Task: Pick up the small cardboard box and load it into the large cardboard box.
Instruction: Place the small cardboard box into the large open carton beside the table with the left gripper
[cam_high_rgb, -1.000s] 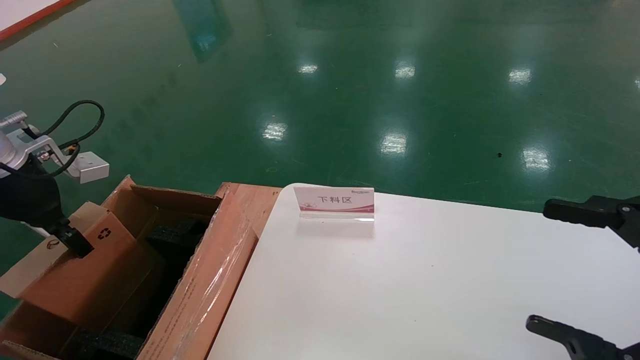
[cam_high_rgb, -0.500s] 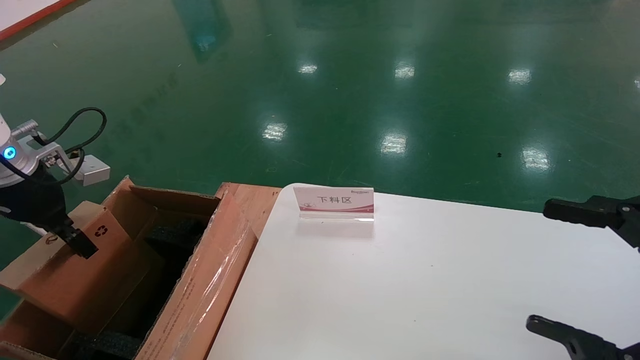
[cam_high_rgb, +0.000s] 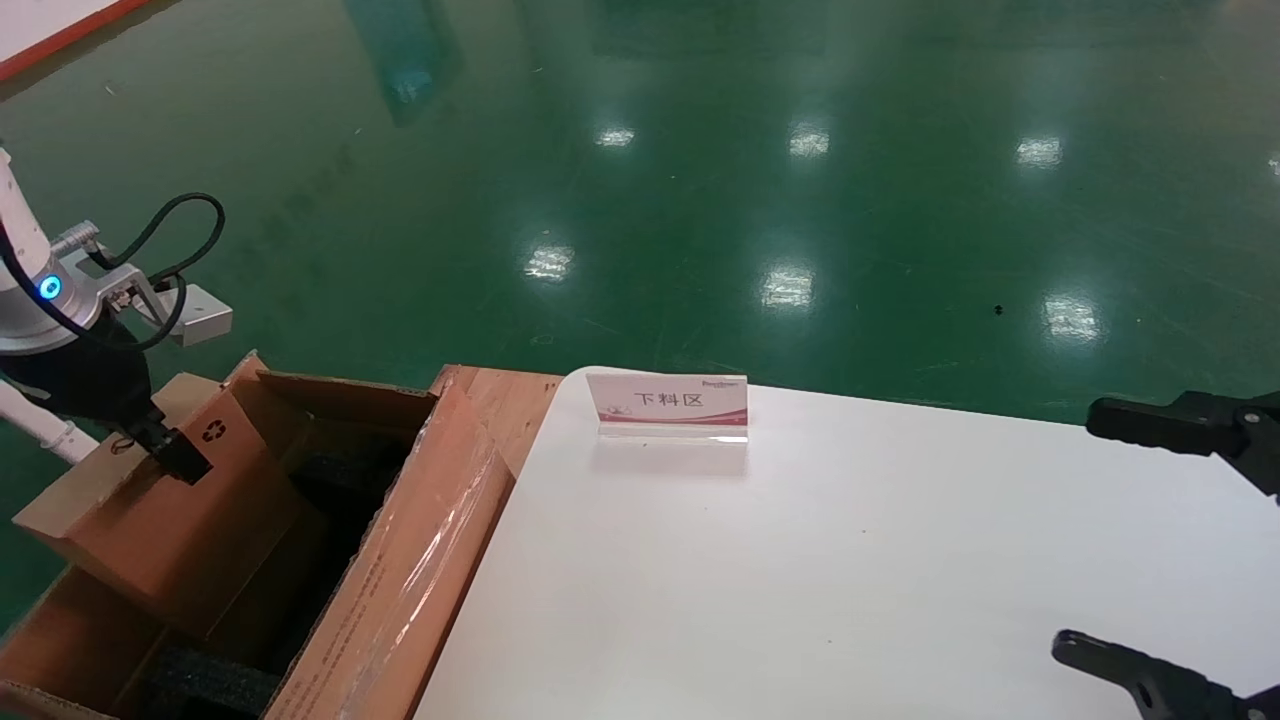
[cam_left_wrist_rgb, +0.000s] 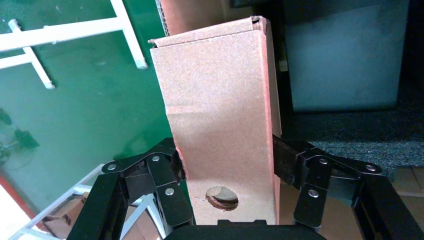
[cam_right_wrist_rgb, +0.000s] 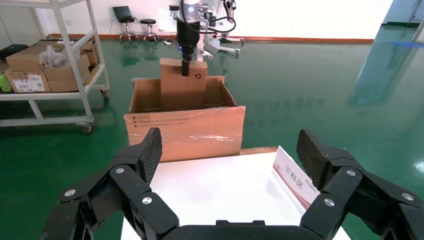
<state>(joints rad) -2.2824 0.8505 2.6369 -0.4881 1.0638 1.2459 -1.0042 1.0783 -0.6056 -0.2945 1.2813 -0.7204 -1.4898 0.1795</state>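
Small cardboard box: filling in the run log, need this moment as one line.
left gripper: shut on small cardboard box | box: partly inside large cardboard box | right gripper: open, over table

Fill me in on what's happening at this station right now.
The left gripper is shut on the small cardboard box, gripping its upper edge and holding it upright and tilted, with its lower part down inside the open large cardboard box beside the white table. Black foam shows inside the big carton. The right gripper hangs open over the table, idle, near a small sign.
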